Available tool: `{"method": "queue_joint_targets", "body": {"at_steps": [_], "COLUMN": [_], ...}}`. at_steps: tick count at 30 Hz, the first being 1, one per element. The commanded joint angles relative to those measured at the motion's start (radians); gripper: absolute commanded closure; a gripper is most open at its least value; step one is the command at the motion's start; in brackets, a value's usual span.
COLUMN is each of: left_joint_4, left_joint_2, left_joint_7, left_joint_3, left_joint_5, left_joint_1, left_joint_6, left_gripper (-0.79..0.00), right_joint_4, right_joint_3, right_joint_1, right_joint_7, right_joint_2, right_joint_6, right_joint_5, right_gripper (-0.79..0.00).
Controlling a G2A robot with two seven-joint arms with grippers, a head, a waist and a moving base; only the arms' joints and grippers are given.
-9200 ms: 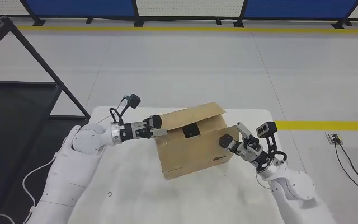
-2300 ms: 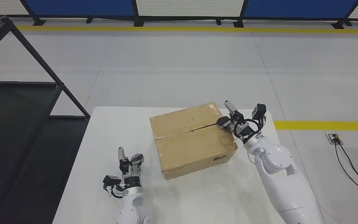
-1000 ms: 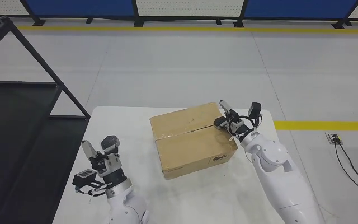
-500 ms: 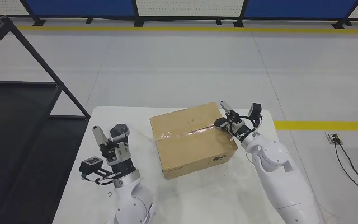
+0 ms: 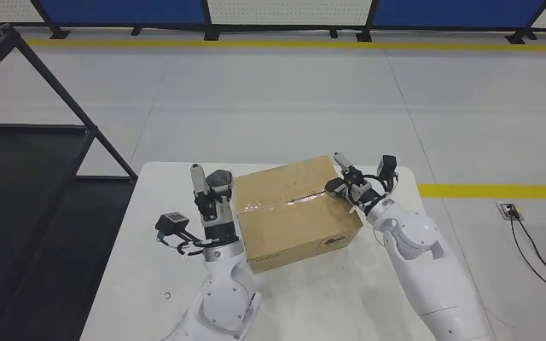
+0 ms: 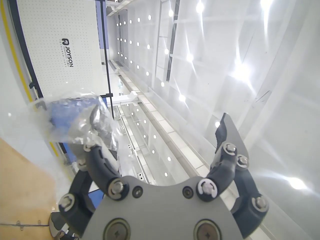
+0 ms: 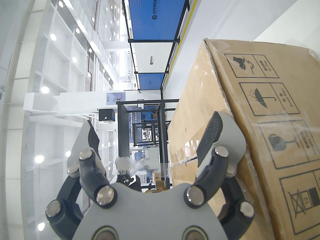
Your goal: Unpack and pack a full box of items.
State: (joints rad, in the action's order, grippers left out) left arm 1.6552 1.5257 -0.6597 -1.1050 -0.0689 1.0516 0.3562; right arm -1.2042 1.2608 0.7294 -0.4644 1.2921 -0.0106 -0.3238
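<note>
A closed cardboard box (image 5: 290,213) stands in the middle of the white table (image 5: 153,256), with a shiny strip of clear tape (image 5: 286,202) along its top seam. My left gripper (image 5: 209,181) is at the box's left edge, pointing upward and open (image 6: 160,136). A crumpled piece of clear tape (image 6: 82,123) clings to one of its fingers. My right gripper (image 5: 338,173) is at the box's far right top corner, open (image 7: 152,136). One of its fingers (image 7: 212,131) lies against the box top (image 7: 200,96), near the seam.
A black metal rack (image 5: 51,128) stands off the table's left side. A yellow line (image 5: 478,190) runs along the floor to the right. A small ring-shaped mark (image 5: 167,296) lies on the table at the front left.
My left arm has swung from the table's left side to the box's left edge. A shiny tape strip now shows along the seam. The right gripper has moved to the box's far right top corner.
</note>
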Motion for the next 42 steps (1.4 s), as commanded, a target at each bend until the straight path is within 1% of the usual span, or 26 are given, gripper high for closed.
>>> {"method": "queue_joint_targets", "body": {"at_steps": [1, 11, 20, 29, 42], "left_joint_4": [-0.016, -0.098, -0.171, -0.224, -0.304], "left_joint_2": [0.006, 0.036, 0.064, 0.092, 0.133], "left_joint_7": [0.008, 0.038, 0.056, 0.080, 0.101], "left_joint_3": [0.012, 0.068, 0.096, 0.141, 0.168], "left_joint_5": [-0.002, -0.019, -0.018, -0.038, -0.032], "left_joint_1": [-0.015, -0.069, -0.126, -0.159, -0.221], "left_joint_6": [-0.008, -0.038, -0.065, -0.081, -0.100], "left_gripper": [-0.785, -0.785, -0.785, -0.785, -0.785], "right_joint_4": [0.000, 0.006, 0.022, 0.026, 0.029], "right_joint_3": [0.000, 0.001, 0.002, 0.006, 0.011], "right_joint_1": [-0.002, -0.006, -0.011, -0.011, -0.006], "right_joint_7": [0.001, -0.002, -0.003, -0.006, -0.012], "right_joint_2": [0.000, 0.002, 0.004, 0.004, 0.005], "right_joint_6": [-0.001, -0.003, -0.002, 0.001, 0.010], "right_joint_5": [0.000, 0.001, -0.003, -0.003, -0.004], "right_gripper": [-0.785, -0.785, -0.785, -0.785, -0.785]}}
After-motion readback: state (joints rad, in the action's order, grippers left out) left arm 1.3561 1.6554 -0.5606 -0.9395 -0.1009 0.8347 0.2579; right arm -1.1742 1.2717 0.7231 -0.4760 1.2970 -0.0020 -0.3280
